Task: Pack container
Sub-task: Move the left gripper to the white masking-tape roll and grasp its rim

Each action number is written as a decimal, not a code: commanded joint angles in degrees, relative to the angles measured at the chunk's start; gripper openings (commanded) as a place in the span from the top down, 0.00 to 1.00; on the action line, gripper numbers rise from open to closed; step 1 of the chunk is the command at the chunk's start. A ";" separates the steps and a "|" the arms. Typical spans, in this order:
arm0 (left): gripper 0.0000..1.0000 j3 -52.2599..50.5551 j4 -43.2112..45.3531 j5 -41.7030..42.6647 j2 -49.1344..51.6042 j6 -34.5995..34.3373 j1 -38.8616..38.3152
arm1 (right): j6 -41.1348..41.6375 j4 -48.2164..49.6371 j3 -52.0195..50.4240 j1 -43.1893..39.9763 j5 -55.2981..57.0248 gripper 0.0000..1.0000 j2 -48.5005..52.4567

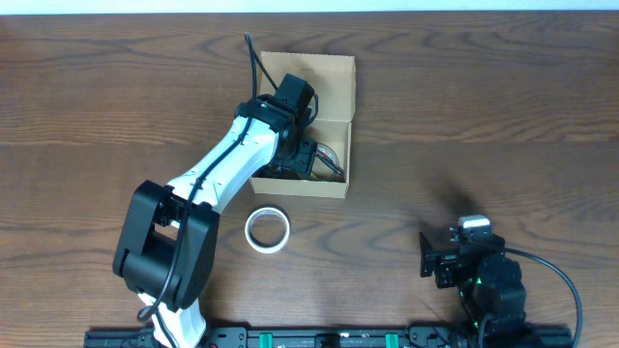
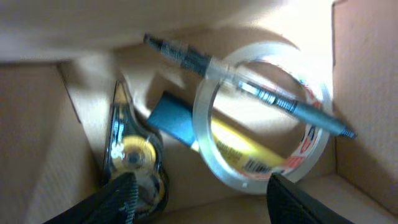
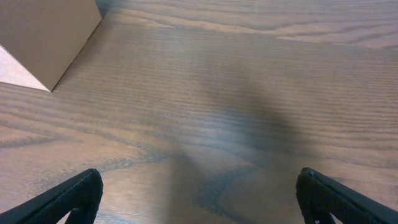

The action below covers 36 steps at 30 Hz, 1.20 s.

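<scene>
The tan cardboard container [image 1: 334,179] stands at the table's centre back, its flap lid [image 1: 334,82] folded open behind. My left gripper [image 1: 302,155] reaches down into it, open and empty. In the left wrist view its fingers [image 2: 202,196] hover over a clear tape roll [image 2: 311,146], a pen [image 2: 249,84] lying across the roll, a tape dispenser [image 2: 127,146] and a blue and yellow item [image 2: 205,134] on the box floor [image 2: 230,205]. My right gripper [image 1: 432,259] rests open and empty at the front right, above bare table [image 3: 199,112].
A white tape roll [image 1: 267,229] lies on the table just in front of the container. A corner of the container [image 3: 43,31] shows at the top left of the right wrist view. The left arm [image 1: 213,174] stretches diagonally from the front left.
</scene>
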 commanded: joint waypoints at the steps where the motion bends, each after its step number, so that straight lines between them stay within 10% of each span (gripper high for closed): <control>1: 0.30 1.22 1.60 -1.07 0.57 0.24 -0.13 | -0.61 -0.07 -0.11 -0.57 -0.15 0.01 -0.33; 14: 0.22 1.60 3.52 -3.26 -12.61 0.22 -0.13 | -0.61 -0.07 -0.11 -0.57 -0.15 0.01 -0.33; 26: 0.21 1.57 -20.68 -1.66 -29.05 -11.10 -1.53 | -0.61 -0.07 -0.11 -0.57 -0.15 0.01 -0.33; 36: 0.13 -6.67 -15.58 -4.76 -37.09 -17.46 -5.60 | -0.61 -0.07 -0.11 -0.57 -0.15 0.01 -0.33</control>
